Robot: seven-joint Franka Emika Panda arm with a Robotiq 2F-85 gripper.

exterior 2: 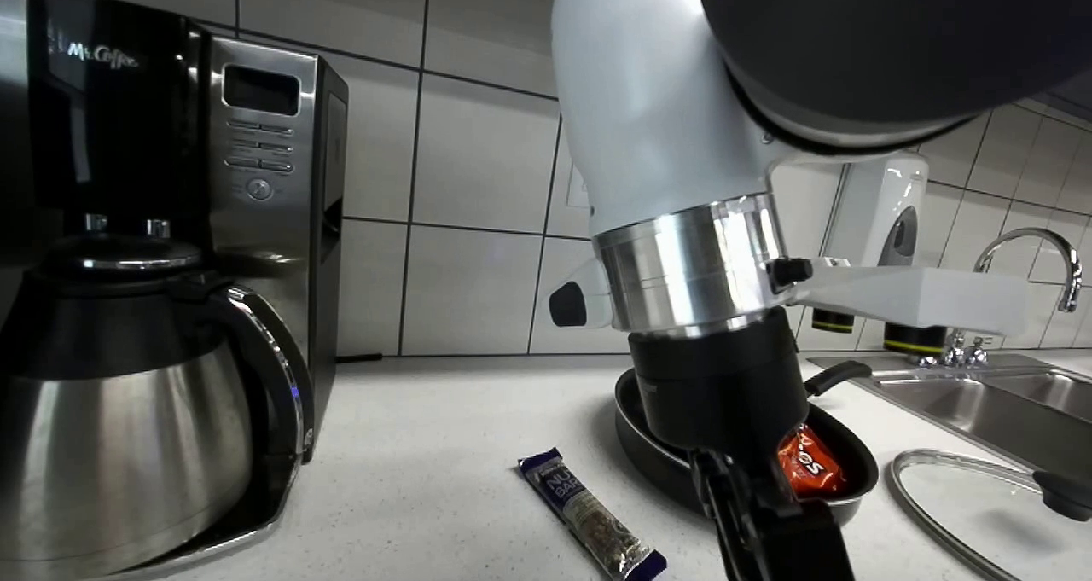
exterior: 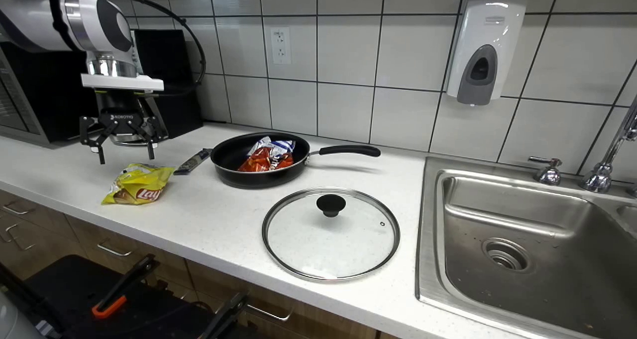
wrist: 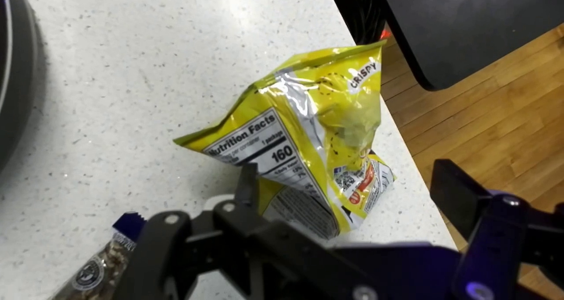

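Yellow chip bag [exterior: 139, 183] below gripper [exterior: 126, 160]; on counter [exterior: 219, 219]

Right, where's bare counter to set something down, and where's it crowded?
Bare counter lies between the yellow chip bag and the glass lid, in front of the black pan; more shows between the coffee maker and nut bar. It is crowded near the gripper, where bag and bar lie close together, and tight between lid and sink.
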